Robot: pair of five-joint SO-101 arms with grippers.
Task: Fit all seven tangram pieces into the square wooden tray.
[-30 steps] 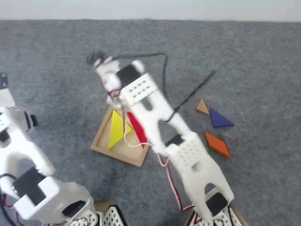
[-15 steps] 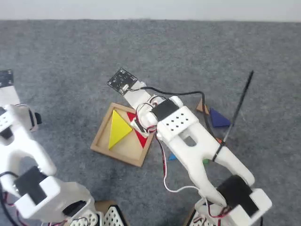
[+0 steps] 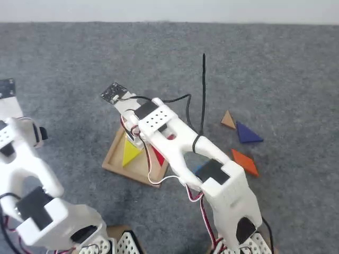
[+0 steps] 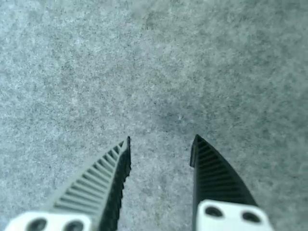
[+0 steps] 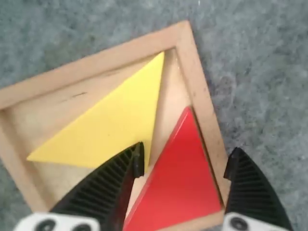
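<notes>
Jaws apart, empty: right gripper (image 5: 187,149) over red triangle (image 5: 178,187) in the wooden tray (image 5: 202,106), beside yellow triangle (image 5: 110,130). Left gripper (image 4: 161,139): parted over carpet (image 4: 154,57). Loose, right of tray: tan triangle (image 3: 228,120), blue triangle (image 3: 246,133), orange piece (image 3: 244,162). You have two seated, five likely left.

- Carpet (image 3: 275,58): grey, short felt-like pile, lying under everything in view.
- Wall (image 3: 169,10): pale, plain strip running along the carpet's far edge.
</notes>
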